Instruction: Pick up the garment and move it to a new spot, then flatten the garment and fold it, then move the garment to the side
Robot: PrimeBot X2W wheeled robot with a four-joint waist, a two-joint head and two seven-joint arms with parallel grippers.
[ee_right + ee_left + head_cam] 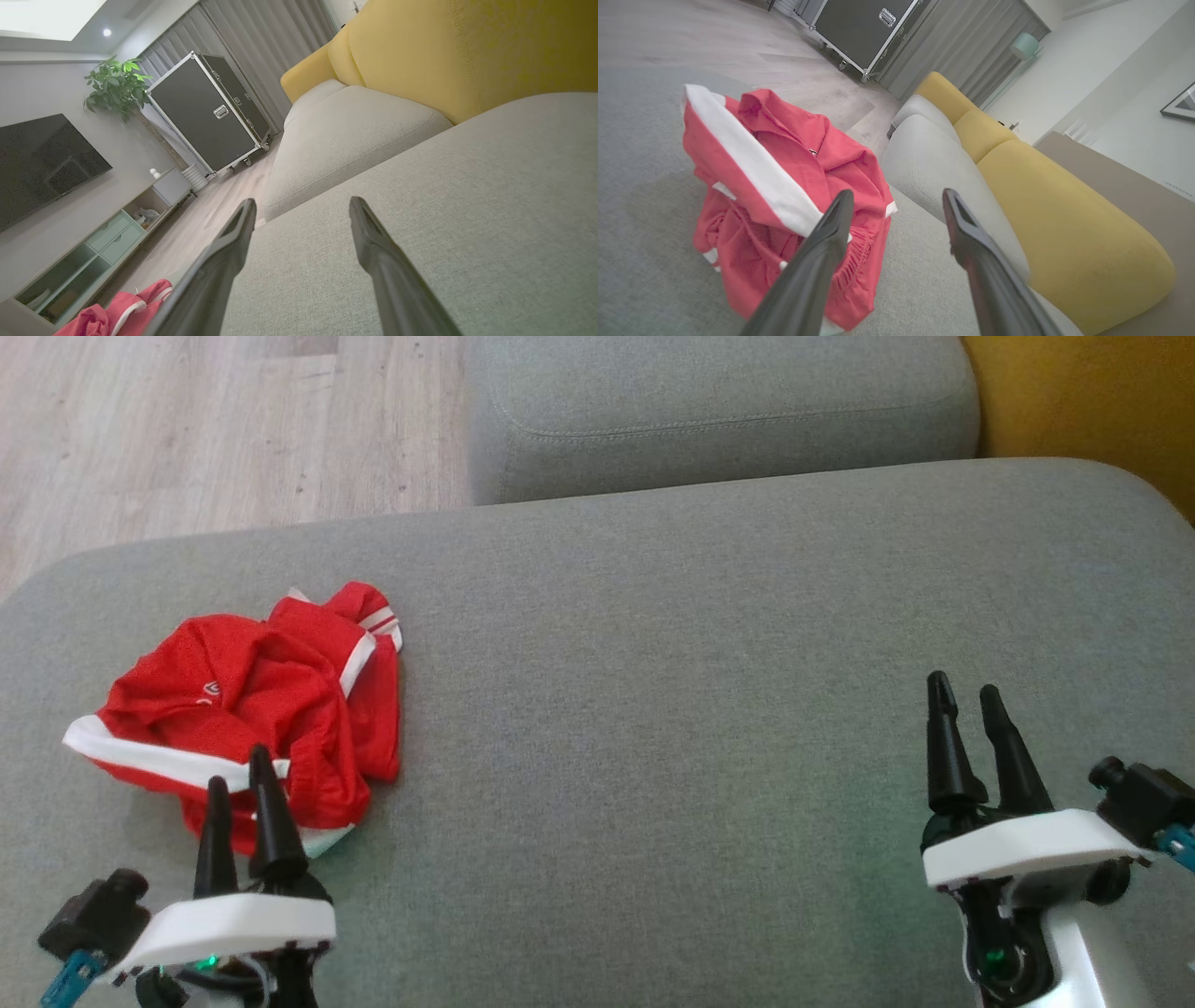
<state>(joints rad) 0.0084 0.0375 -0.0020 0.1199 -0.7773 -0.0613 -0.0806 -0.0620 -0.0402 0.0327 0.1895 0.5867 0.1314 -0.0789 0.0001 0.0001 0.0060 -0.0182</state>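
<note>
A red garment (pixel 252 700) with white bands lies crumpled on the left part of the grey cushion (pixel 672 672). My left gripper (pixel 238 775) stands open at the heap's near edge, its tips over the cloth, nothing between the fingers. From the left wrist, the garment (pixel 784 196) sits just ahead and left of the open left gripper (pixel 896 198). At the lower right, my right gripper (pixel 962 695) is open above bare cushion, far from the cloth. In the right wrist view a corner of the garment (pixel 121 312) shows at bottom left, beside the open right gripper (pixel 301 205).
A second grey cushion (pixel 719 411) lies beyond the first, with yellow backrests (pixel 1092 401) to the right. Wooden floor (pixel 215 429) lies past the cushion's far-left edge. A black wheeled flight case (pixel 205 116), a plant and a TV cabinet stand farther off.
</note>
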